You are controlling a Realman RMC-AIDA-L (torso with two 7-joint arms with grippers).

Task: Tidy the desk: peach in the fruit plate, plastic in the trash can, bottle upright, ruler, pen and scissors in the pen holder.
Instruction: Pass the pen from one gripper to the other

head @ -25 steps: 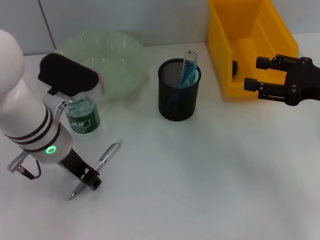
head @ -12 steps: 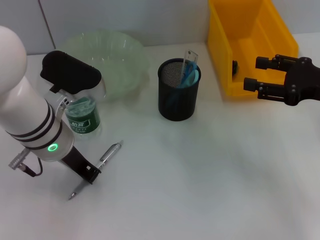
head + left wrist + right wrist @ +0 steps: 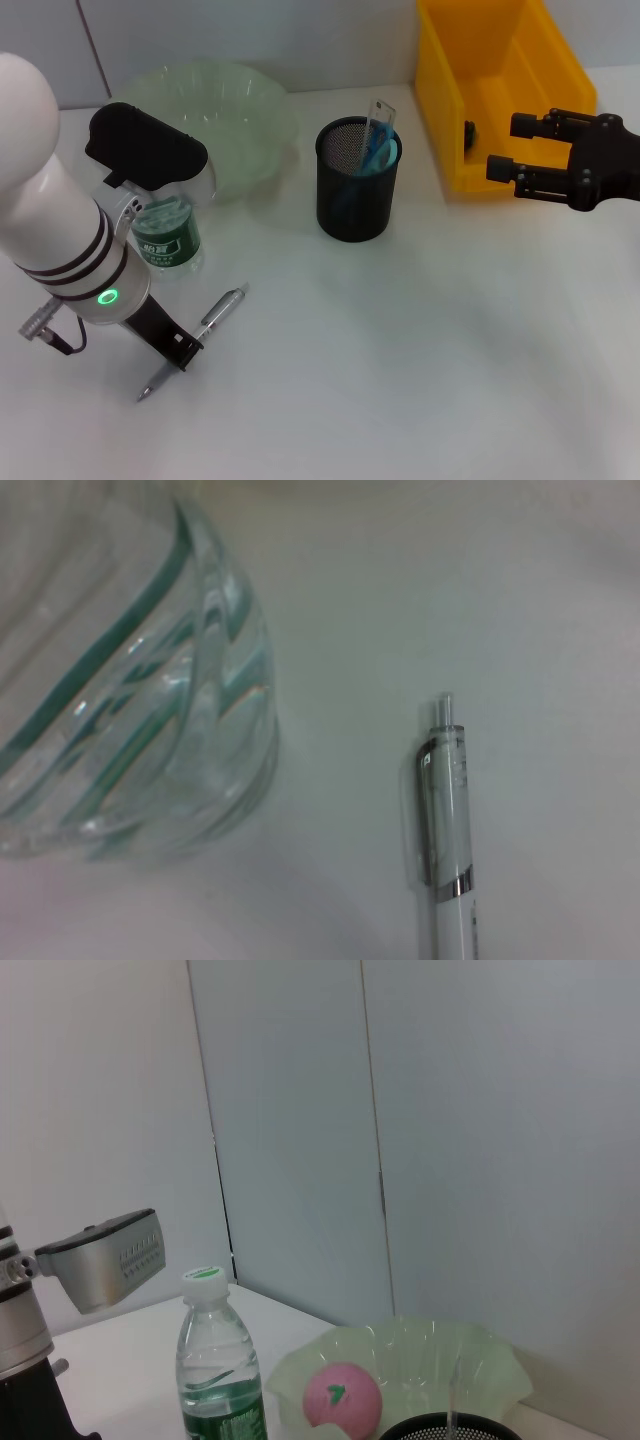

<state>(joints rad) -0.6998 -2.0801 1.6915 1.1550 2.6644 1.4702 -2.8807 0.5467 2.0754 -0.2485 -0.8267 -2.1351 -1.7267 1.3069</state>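
Since a second ago everything apart from your left gripper has stayed put. Your left gripper (image 3: 170, 345) hangs low over the table (image 3: 420, 360) beside the upright bottle (image 3: 165, 235); you cannot tell whether its fingers are parted. Your right gripper (image 3: 505, 148) hovers with its fingers spread and empty in front of the yellow trash can (image 3: 480, 70). Behind the bottle sits the pale green fruit plate (image 3: 250, 110), and your right wrist view shows the pink peach (image 3: 343, 1398) inside it. Ruler and scissors stand in the black mesh pen holder (image 3: 357, 190). Your pen (image 3: 205, 325) lies flat on the table beside the bottle's base.
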